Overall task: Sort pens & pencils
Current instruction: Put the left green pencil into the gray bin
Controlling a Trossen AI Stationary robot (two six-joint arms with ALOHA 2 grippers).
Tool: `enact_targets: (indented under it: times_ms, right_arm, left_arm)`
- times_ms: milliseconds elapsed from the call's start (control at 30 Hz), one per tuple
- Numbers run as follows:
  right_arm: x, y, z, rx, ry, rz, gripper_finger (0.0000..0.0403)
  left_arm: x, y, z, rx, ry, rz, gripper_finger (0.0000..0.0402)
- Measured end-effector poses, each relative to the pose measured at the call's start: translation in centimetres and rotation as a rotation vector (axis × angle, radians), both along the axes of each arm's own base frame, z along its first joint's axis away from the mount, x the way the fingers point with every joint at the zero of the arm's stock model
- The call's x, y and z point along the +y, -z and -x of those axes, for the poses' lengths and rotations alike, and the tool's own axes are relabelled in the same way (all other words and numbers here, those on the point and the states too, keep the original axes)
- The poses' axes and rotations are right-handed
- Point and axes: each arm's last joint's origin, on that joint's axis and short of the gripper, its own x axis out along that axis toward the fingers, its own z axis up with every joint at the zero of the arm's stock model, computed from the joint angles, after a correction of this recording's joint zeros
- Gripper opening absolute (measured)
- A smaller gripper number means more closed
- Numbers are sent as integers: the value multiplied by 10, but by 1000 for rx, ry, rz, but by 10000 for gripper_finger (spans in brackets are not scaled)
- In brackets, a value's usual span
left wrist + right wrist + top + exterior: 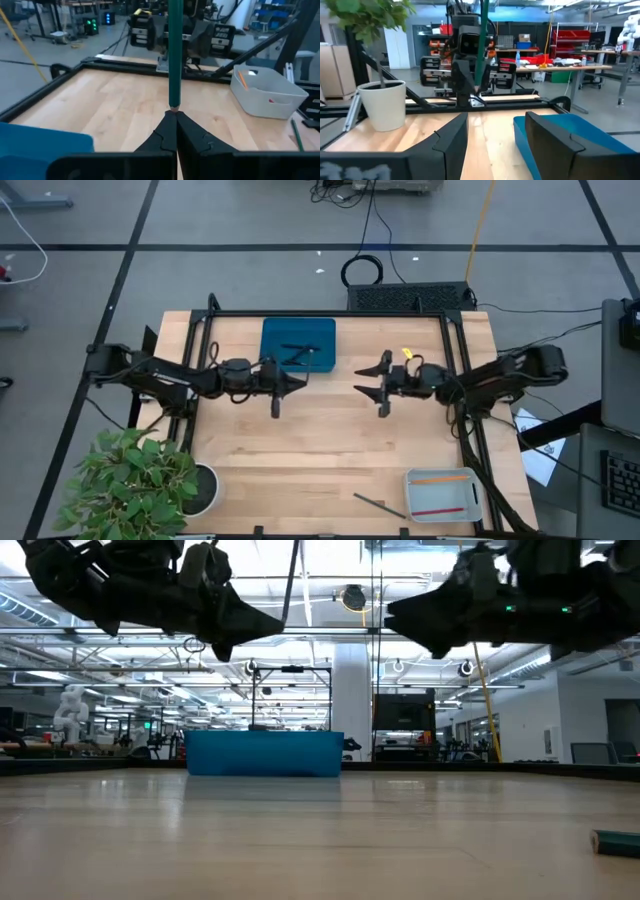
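My left gripper (pixel 172 114) hovers mid-table (pixel 300 383), near the blue tray (pixel 298 345), shut on a dark green pencil (pixel 175 55). The pencil stands upright above the fingers, as the low view (pixel 293 585) and right wrist view (pixel 481 45) also show. My right gripper (pixel 370 383) faces it, open and holding nothing (pixel 492 135). Black pens (pixel 300 356) lie in the blue tray. An orange pencil (pixel 440 477) and a red pencil (pixel 437 509) lie in the grey bin (pixel 442 493). Another dark pencil (pixel 380 505) lies flat on the table beside the bin. My left gripper pinches the dark green pencil's lower end (pixel 173 102) between its two fingertips. The fingers are level and point toward the table's right, lying across the pencil. The pencil is lifted clear of the table and stands about upright above the fingers.
A potted plant in a white pot (pixel 140 480) stands at the near left corner. A black frame (pixel 330 313) runs along the table's far and side edges. Bare wood (pixel 320 450) lies between the arms and the near edge.
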Motion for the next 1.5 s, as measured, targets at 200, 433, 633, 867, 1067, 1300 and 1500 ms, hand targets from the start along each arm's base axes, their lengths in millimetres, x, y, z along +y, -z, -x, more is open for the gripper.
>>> enact_targets:
  times_ms: [200, 433, 633, 867, 1067, 1300, 1500]
  right_arm:
    - [-2, -3, -41, 17, -4, 5, 185]
    - [-3, -9, -63, -12, -22, -24, 185]
    - [2, -8, -65, -22, -86, -44, 185]
    - [8, -12, -65, -57, -106, -42, 185]
    - [8, -13, -65, -69, -107, -57, 172]
    - [8, -14, -64, -76, -108, -67, 76]
    - [8, -14, -64, -78, -110, -84, 16]
  left_arm:
    - [-1, 12, -14, 39, 14, 9, 0]
    - [-4, 17, -35, 64, 31, 11, 0]
    - [-9, 17, -51, 70, 45, 10, 0]
    - [-13, 24, -64, 97, 58, 11, 0]
    - [-13, 26, -66, 110, 59, 9, 0]
    - [-13, 27, -66, 118, 59, 9, 0]
    - [-13, 27, -66, 118, 59, 9, 0]
